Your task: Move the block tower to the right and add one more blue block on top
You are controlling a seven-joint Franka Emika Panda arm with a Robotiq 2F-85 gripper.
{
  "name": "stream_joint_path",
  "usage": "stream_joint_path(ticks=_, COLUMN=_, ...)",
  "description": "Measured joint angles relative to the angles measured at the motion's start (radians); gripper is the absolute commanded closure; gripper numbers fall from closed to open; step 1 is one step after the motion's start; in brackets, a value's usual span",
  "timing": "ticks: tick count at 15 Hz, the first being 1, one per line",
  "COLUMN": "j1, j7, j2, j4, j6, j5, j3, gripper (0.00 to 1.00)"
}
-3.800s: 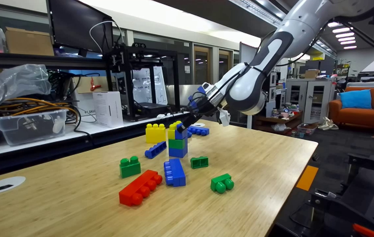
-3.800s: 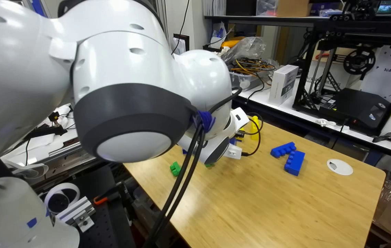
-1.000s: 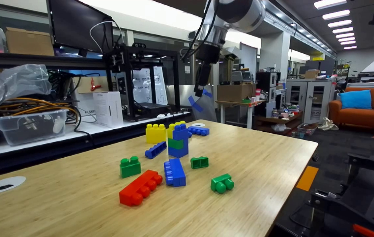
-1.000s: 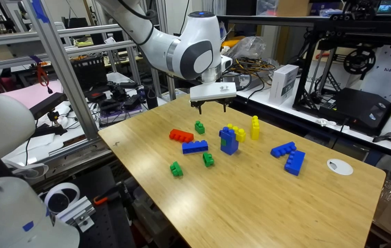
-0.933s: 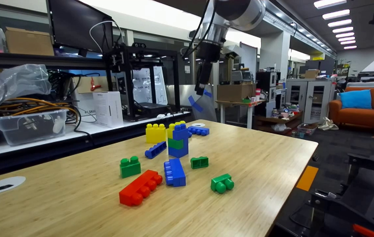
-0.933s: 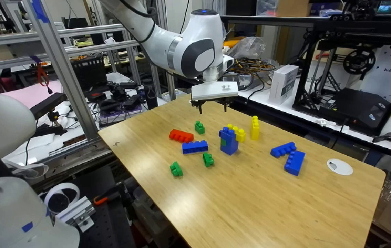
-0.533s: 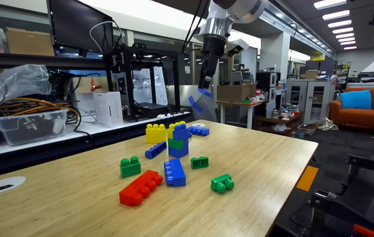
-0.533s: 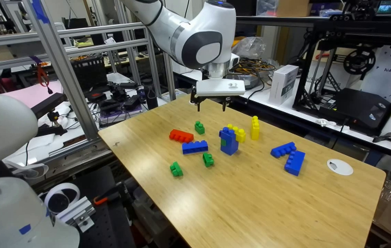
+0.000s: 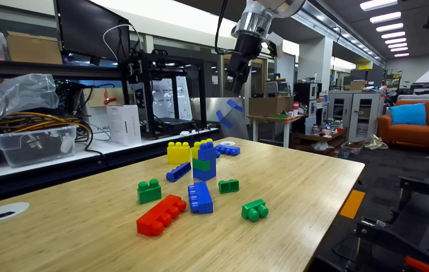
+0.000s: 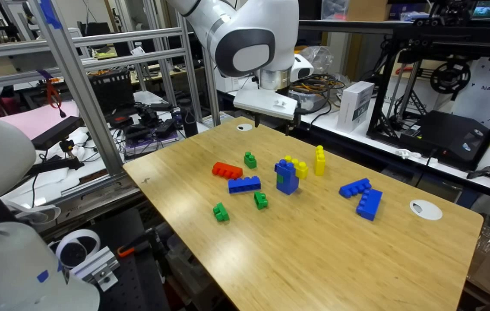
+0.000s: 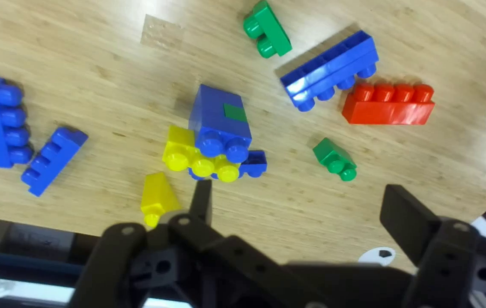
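Observation:
The block tower [image 9: 204, 172] stands upright on the table in both exterior views, with blue at the base, a green patch in the middle and a yellow brick [image 9: 197, 148] high on one side. The small blue block [image 9: 207, 151] sits on top beside the yellow brick, studs up. It also shows in an exterior view [image 10: 286, 167] and from above in the wrist view [image 11: 221, 139]. Seams between the blue bricks are hard to make out. My gripper [image 10: 272, 125] is raised well above the table, away from the tower. In the wrist view its fingers [image 11: 297, 188] are wide apart with nothing between them.
A lone yellow brick [image 10: 320, 160] stands near the tower. A red brick [image 10: 227, 170], a wide blue brick [image 10: 244, 185] and several small green bricks [image 10: 260, 200] lie around it. Two blue bricks [image 10: 369, 204] lie apart. A shelf with a 3D printer [image 10: 443, 134] borders the table.
Earlier my gripper was down at the tower's top blue block. It has since let go, risen away and tilted. The tower and loose bricks have stayed in place over the last second.

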Motion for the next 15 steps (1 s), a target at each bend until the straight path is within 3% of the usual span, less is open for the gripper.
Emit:
stream_joint_path(ticks=4, j1=0.286, j7=0.270, j2=-0.021, j4=-0.031, j6=0.003, j5=-0.086, j3=-0.295, gripper=0.00)
stream_joint_path(ticks=6, j1=0.384, j7=0.385, j2=-0.022, j4=-0.043, j6=-0.004, j5=-0.157, j3=-0.391, gripper=0.00)
stream_joint_path(ticks=10, j1=0.502, j7=0.509, j2=-0.022, j4=-0.052, j6=-0.041, j5=-0.235, j3=-0.497, gripper=0.00)
stream_joint_path(ticks=15, j1=0.537, j7=0.509, j2=-0.023, j4=-0.053, j6=-0.071, j5=-0.261, j3=-0.528, gripper=0.00)
